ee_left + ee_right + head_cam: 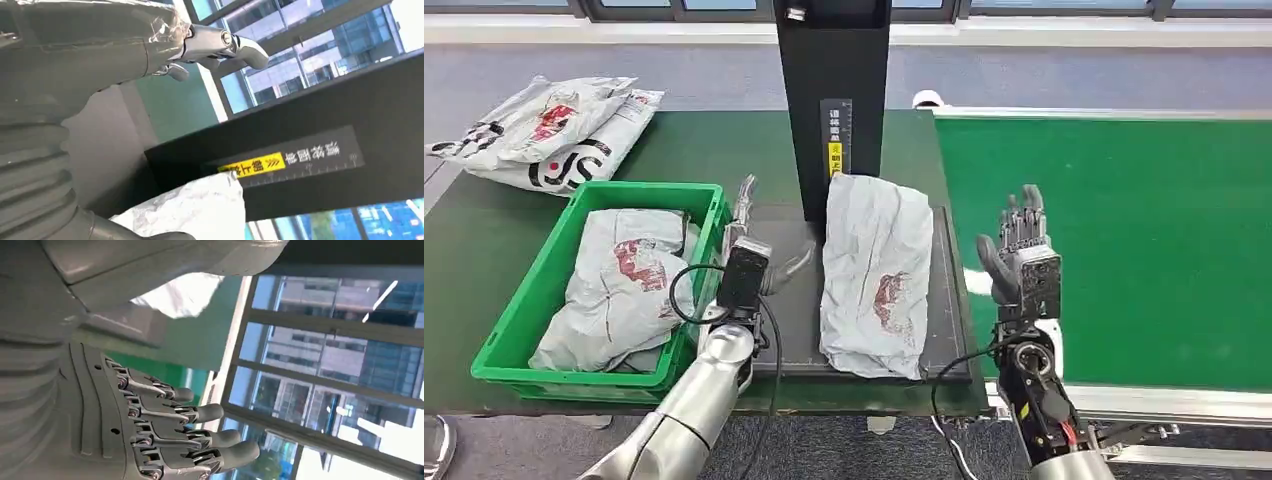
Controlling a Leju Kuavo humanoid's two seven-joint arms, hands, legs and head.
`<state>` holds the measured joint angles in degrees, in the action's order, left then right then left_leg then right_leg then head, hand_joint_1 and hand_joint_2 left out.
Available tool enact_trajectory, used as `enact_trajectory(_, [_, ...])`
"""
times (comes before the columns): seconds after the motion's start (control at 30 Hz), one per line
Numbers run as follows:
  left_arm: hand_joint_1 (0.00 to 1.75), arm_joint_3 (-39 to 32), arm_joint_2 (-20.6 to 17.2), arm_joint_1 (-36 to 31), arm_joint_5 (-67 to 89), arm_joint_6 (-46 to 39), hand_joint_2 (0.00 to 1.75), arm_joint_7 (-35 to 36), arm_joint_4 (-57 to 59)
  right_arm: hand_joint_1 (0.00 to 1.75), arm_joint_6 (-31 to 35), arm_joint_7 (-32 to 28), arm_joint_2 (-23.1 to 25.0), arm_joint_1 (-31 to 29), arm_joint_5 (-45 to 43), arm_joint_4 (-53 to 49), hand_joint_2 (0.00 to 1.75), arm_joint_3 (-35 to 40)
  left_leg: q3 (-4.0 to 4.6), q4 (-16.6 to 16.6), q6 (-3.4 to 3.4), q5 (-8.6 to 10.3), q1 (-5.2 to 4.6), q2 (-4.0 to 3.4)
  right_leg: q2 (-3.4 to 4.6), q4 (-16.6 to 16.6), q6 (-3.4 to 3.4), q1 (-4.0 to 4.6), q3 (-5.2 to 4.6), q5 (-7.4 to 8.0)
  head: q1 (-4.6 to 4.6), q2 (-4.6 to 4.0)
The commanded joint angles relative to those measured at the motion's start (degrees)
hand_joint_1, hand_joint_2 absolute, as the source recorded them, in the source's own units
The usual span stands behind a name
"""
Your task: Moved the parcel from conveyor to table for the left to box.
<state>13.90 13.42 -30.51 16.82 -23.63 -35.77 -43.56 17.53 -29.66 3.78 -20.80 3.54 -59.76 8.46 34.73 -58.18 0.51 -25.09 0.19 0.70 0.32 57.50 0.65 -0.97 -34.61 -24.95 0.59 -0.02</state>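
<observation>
The parcel (pixel 876 275), a crumpled grey bag with a red print, lies on the black plate (pixel 796 330) between my hands. My right hand (pixel 1020 250) and left hand (pixel 759 235) are empty, fingers apart. Green table (pixel 684 150); windows behind.

Before us, the parcel (pixel 876 275) lies on the scale plate (pixel 796 335) in the middle of the table (pixel 474 250), just in front of the upright post (pixel 832 100) that stands behind it. To its left the bin (pixel 524 310) holds another bagged parcel (pixel 619 290), and behind the bin, at the table's far left corner, lies a pile of mail bags (pixel 549 130). We keep our left hand (pixel 759 245) between bin and parcel and our right hand (pixel 1019 245) just right of the plate, at the edge of the conveyor belt (pixel 1144 240) that stretches along the table's right side.
</observation>
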Motion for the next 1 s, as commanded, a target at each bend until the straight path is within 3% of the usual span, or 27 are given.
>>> enact_trajectory(0.03, [0.0,15.55,-1.69,-5.78,16.09,10.79,1.75,8.84,17.02,0.0,0.58,0.48,1.45,-6.81,1.03,11.06,1.75,-7.29,-0.12,0.11,0.01,0.02,0.02,0.03,-0.11,-0.11,-0.06,0.04,0.15,0.0,0.0,0.02])
enact_trajectory(0.27, [0.0,26.58,-1.18,-7.16,33.36,18.95,1.75,18.27,26.63,0.0,-1.05,1.52,2.01,-10.06,3.53,15.71,1.75,-8.86,-0.07,0.03,-0.02,-0.05,0.0,-0.13,0.07,-0.06,-0.03,0.01,0.07,0.01,0.0,0.0])
enact_trajectory(0.47, [0.0,27.59,-2.46,-7.38,37.02,27.58,1.75,22.56,28.18,0.0,-1.97,1.88,2.58,-11.1,4.71,17.11,1.75,-8.42,-0.16,0.1,0.0,-0.06,0.01,-0.15,0.09,-0.11,-0.07,0.03,0.14,0.02,0.0,0.02])
enact_trajectory(0.7, [0.0,27.29,-2.72,-7.32,36.98,27.86,1.75,22.77,28.31,0.0,-2.02,1.9,2.6,-11.12,4.73,17.23,1.75,-8.38,-0.34,0.14,-0.03,-0.06,-0.01,-0.14,0.08,-0.1,-0.02,0.0,0.37,0.02,0.02,0.0])
enact_trajectory(0.73, [0.28,27.29,-2.72,-7.32,36.98,27.86,1.75,22.77,28.31,0.0,-2.02,1.9,2.6,-11.12,4.73,17.23,1.75,-8.38,-0.36,0.13,-0.03,-0.06,-0.03,-0.1,0.05,-0.06,-0.02,-0.02,0.39,0.0,0.0,0.02])
enact_trajectory(0.77, [1.75,26.43,-2.69,-7.18,36.3,28.11,1.75,22.46,28.08,0.0,-2.47,1.9,2.39,-11.13,4.69,17.24,1.75,-8.27,-0.39,0.2,-0.03,-0.03,-0.03,-0.18,0.1,-0.14,-0.04,-0.02,0.4,0.05,0.0,0.02])
enact_trajectory(1.0, [1.75,24.83,-3.12,-7.77,36.02,25.99,1.75,22.49,27.57,0.0,-2.92,1.98,1.74,-11.13,4.47,16.43,1.75,-8.21,-0.42,0.12,-0.04,-0.01,-0.03,-0.09,0.01,-0.06,-0.01,-0.02,0.47,0.03,0.0,0.0])
